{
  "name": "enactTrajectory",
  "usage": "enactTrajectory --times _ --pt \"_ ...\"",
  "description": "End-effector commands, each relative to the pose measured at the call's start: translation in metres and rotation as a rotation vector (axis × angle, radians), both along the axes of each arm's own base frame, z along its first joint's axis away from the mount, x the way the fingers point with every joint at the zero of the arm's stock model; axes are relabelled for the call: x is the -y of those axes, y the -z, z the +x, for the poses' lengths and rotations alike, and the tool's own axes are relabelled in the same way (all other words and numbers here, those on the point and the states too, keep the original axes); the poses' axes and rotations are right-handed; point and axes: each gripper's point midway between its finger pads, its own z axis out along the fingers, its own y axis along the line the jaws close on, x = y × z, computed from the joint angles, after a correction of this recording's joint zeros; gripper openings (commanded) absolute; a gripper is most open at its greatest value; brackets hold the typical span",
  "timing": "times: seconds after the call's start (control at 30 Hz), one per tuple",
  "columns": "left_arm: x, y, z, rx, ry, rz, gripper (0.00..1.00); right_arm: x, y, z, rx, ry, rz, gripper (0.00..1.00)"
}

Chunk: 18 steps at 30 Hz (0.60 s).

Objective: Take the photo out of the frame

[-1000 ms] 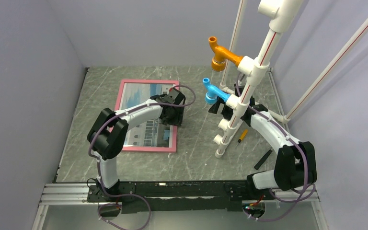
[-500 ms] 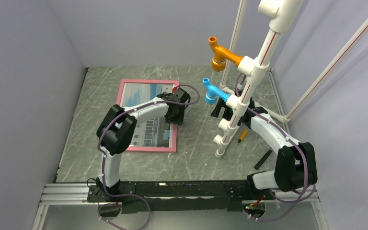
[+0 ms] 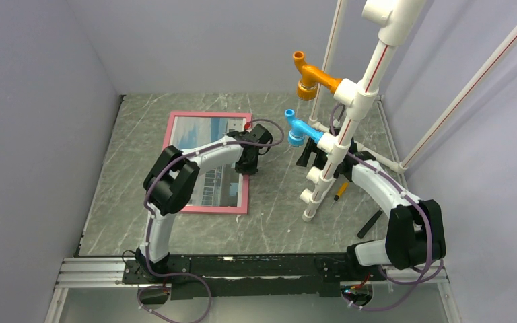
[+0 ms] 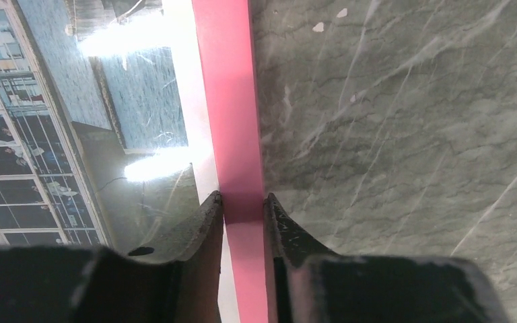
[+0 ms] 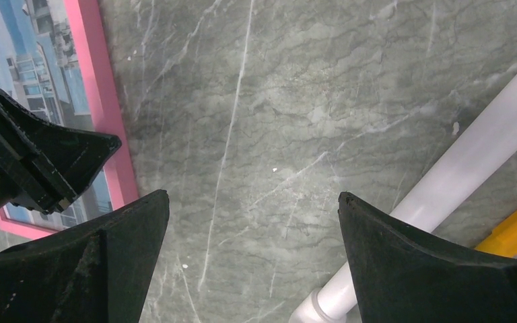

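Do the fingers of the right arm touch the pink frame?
No, the right fingers hang open over the table, and the frame lies apart from them.

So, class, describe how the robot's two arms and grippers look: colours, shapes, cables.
Both the left arm and right arm have curved white links, chunky black joints and a loose purple cable. The left gripper and right gripper are black, with fingers tapering to blunt tips.

The frame [image 4: 232, 101] has a smooth, evenly painted pink face with a soft matt look, while the photo [image 4: 33, 134] has a glossy surface that throws back bright white glare. The table [image 4: 390, 134] is grey and stone-patterned, with pale veins and a low sheen. The left gripper [image 4: 242, 196] has dull black plastic fingers [image 4: 198, 232], and the pipe [image 5: 485, 155] is smooth white plastic.
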Motion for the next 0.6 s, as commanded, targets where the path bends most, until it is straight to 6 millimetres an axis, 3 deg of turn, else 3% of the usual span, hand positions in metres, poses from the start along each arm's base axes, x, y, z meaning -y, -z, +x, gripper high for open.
enactTrajectory --times 0.0,0.17,0.57 --pt "0.0 0.024 -0.014 -0.07 0.028 0.018 0.2 0.0 -0.005 0.006 0.038 -0.007 -0.006 0.97" --pt "0.012 0.01 -0.018 -0.066 0.11 -0.058 0.0 -0.012 -0.013 0.012 0.061 -0.065 0.028 0.97" --pt "0.032 -0.071 -0.024 0.039 0.186 -0.262 0.0 -0.059 -0.034 0.041 0.104 -0.156 0.233 0.97"
